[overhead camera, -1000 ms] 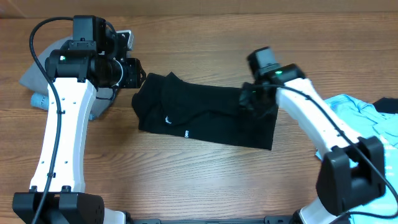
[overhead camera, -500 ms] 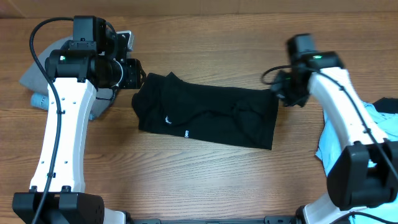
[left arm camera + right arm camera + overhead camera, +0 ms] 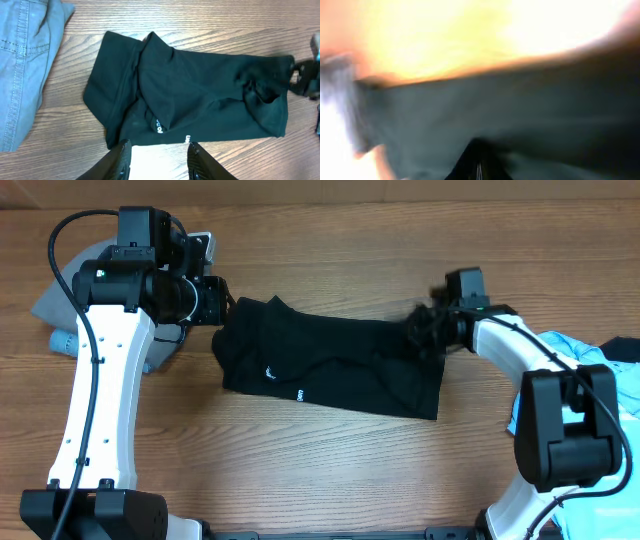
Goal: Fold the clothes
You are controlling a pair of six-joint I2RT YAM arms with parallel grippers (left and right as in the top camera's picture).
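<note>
1. The black trousers (image 3: 330, 365) lie in the middle of the wooden table (image 3: 320, 480), between the two arms, folded into a rough, slightly slanted rectangle.
2. The cloth is soft and matte. In the left wrist view the trousers (image 3: 190, 95) show shallow creases and a raised fold that runs to a small peak at the upper edge.
3. A small white logo (image 3: 159, 126) sits near the lower edge of the fold.
4. The right end is bunched into puckers near the upper corner, while the lower right corner lies flat and square.
5. The left gripper (image 3: 159, 162) hangs over bare wood just beside the trousers' left end. Its two dark, rounded fingers (image 3: 122, 160) stand apart with nothing between them.
6. The right gripper (image 3: 420, 332) is at the puckered upper right corner, touching the cloth. Its jaws are pressed together. Its own camera is heavily blurred, showing only dark fabric around the closed tips (image 3: 479, 162), so I cannot tell whether any cloth is pinched.
7. Light-blue denim shorts (image 3: 20, 65), woven with stitched seams, lie crumpled at the left, apart from the trousers.
8. A light-blue T-shirt (image 3: 580, 355) lies rumpled at the right edge.
9. The table has a warm, straight wood grain.
</note>
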